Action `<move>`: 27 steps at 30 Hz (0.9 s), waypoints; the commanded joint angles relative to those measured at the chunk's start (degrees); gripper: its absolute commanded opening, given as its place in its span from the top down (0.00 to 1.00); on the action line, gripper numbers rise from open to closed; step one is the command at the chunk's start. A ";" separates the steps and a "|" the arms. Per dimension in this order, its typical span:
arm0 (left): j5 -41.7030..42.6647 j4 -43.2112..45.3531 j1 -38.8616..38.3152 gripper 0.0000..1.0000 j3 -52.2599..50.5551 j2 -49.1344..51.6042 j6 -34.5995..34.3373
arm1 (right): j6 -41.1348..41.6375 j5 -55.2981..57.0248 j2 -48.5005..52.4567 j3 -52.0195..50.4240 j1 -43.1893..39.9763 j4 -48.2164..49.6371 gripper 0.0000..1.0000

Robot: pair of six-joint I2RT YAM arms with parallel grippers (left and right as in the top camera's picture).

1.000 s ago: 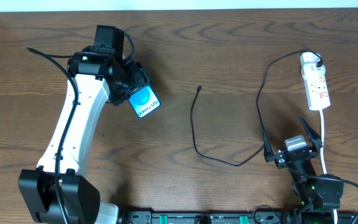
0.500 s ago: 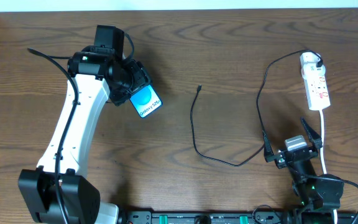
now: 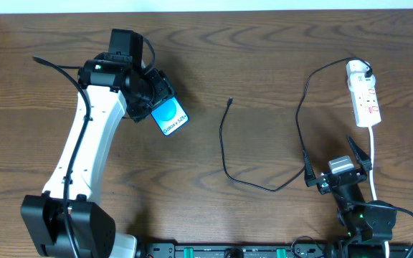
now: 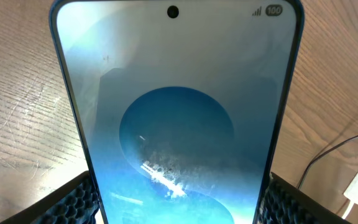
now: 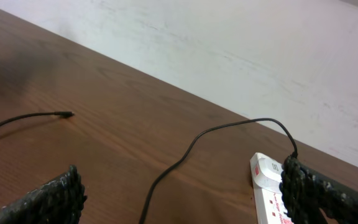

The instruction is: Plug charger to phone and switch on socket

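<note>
Left gripper (image 3: pixel 151 100) clamps the Galaxy phone (image 3: pixel 169 117) over the table's (image 3: pixel 264 57) far-left area; right gripper (image 3: pixel 335 165) hangs wide open at the near-right edge, beside the charger cable (image 3: pixel 223 147).

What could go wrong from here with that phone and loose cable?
The phone is pinched by its edges in the left end effector, so it might slip or twist when the connector is pushed in. The charger lies loose, its thin tip apart from the open right end effector; grabbing it could miss. Its cable curves past that arm and may snag, tugging the socket.
</note>
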 commanded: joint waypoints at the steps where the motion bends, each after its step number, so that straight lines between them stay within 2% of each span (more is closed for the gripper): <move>1: 0.94 0.20 0.09 0.34 -0.28 0.22 -0.35 | 0.39 -0.13 -0.24 -0.07 0.42 -0.24 0.01; 12: 0.90 -0.35 0.09 0.35 -0.28 0.22 -1.66 | 0.42 -0.13 -0.24 -0.07 0.42 -0.26 0.01; 27: -1.27 4.52 0.48 0.35 -0.28 0.26 -4.37 | 0.39 -0.13 -0.24 -0.07 0.42 -0.26 0.01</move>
